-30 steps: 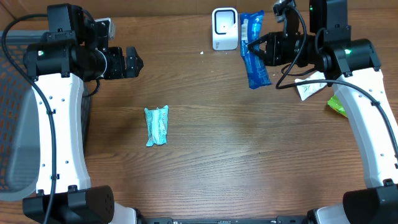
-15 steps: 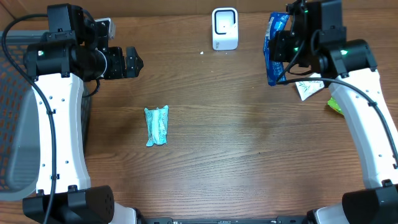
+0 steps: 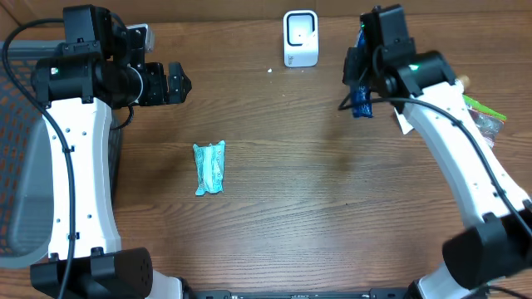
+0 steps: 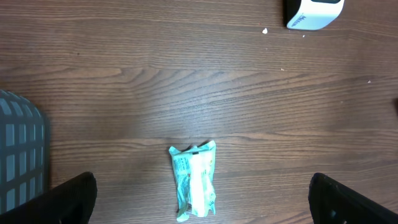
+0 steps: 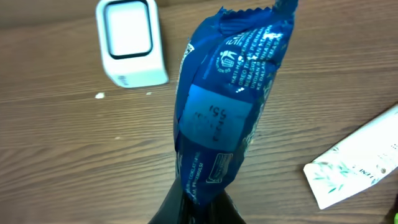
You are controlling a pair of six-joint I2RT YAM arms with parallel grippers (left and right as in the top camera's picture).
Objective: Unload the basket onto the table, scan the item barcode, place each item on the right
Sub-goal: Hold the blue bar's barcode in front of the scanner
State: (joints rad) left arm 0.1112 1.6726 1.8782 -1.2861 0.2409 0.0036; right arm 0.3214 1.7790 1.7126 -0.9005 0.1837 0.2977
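Observation:
My right gripper (image 5: 202, 202) is shut on the lower end of a blue snack packet (image 5: 227, 106), which stands up from the jaws with a pale printed patch facing the camera. In the overhead view the blue packet (image 3: 359, 101) shows only partly under the right wrist, to the right of the white scanner (image 3: 300, 37). The scanner (image 5: 130, 42) lies up and left of the packet in the right wrist view. My left gripper (image 3: 179, 83) is open at the far left, high above a teal packet (image 4: 194, 180) lying flat on the table.
A white packet (image 5: 357, 158) and a green packet (image 3: 482, 112) lie on the table at the right. A grey mesh basket (image 3: 17, 166) stands on the table at the left. The wooden tabletop (image 3: 332, 208) stretches between the arms.
The right arm carried the blue packet right from beside the scanner, then turned its wrist, so the arm now covers most of the packet from above. The left arm has not moved.

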